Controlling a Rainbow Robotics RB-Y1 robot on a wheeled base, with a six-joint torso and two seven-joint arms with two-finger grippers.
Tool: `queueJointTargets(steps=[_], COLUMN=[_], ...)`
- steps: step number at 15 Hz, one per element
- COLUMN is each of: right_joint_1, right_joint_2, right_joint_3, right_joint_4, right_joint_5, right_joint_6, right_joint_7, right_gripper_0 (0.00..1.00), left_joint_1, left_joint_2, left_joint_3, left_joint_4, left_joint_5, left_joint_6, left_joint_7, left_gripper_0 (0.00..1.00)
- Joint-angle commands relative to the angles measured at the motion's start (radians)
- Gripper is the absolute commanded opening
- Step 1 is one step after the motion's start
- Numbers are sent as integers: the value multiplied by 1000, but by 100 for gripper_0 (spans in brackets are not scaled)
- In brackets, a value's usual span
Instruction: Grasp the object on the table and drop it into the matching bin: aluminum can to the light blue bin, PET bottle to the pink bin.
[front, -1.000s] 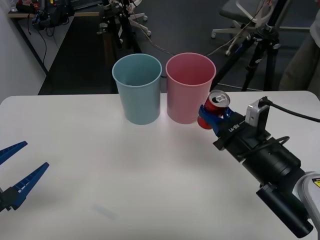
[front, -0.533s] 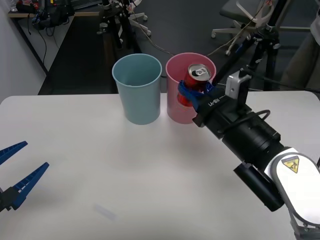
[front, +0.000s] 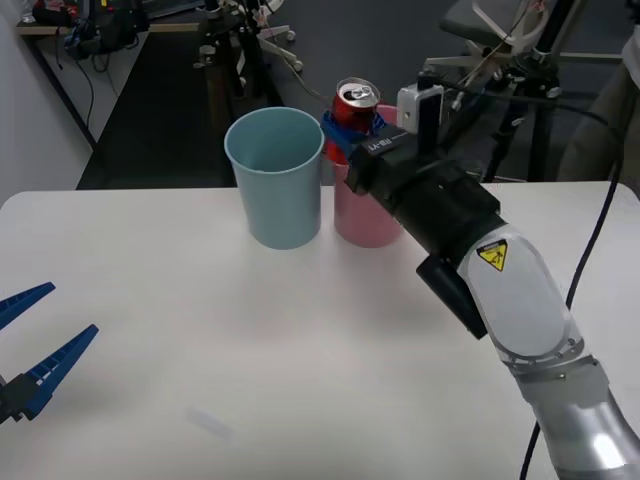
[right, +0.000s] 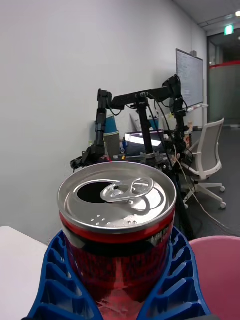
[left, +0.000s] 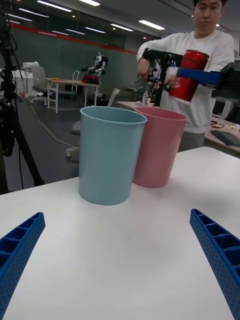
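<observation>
My right gripper (front: 347, 127) is shut on the red aluminum can (front: 353, 107), holding it upright in the air over the pink bin's (front: 362, 218) left rim, close to the light blue bin (front: 276, 178). Up close, the can (right: 117, 230) shows its silver top and pull tab between the blue fingers (right: 57, 280). From the left wrist, the can (left: 189, 74) hangs above the pink bin (left: 158, 145), beside the light blue bin (left: 111, 152). My left gripper (front: 32, 345) rests open low over the white table (front: 250, 340) at the near left.
The two bins stand side by side at the table's far edge. Behind them are tripods, cables and office chairs on a dark floor. A person stands beyond the table in the left wrist view.
My right arm has lifted the can from beside the pink bin's right side and carried it up and leftward, over the pink bin toward the blue one. The left arm has stayed still.
</observation>
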Motion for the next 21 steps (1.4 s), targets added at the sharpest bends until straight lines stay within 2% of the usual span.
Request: queueJointTargets(steps=[1,9,13,20,21], right_joint_1=[-107,-377,-456,-473,-475], right_joint_2=[52,120,143,155,155], right_joint_3=[-11,4,5,15,15], right_joint_4=[107,497,626,657,657], right_joint_5=[71,94,106,115,114], right_joint_6=[18,193,236,241,241], right_joint_7=[-38,-33,-27,-27,-27], right_gripper_0=[0,0,0,0,48], left_joint_1=[0,0,0,0,0], left_joint_2=[0,0,0,0,0], left_joint_3=[0,0,0,0,0], left_joint_4=[0,0,0,0,0], left_joint_5=[0,0,0,0,0], left_joint_6=[0,0,0,0,0], left_joint_7=[0,0,0,0,0], left_gripper_0=[100,100,100,100,100])
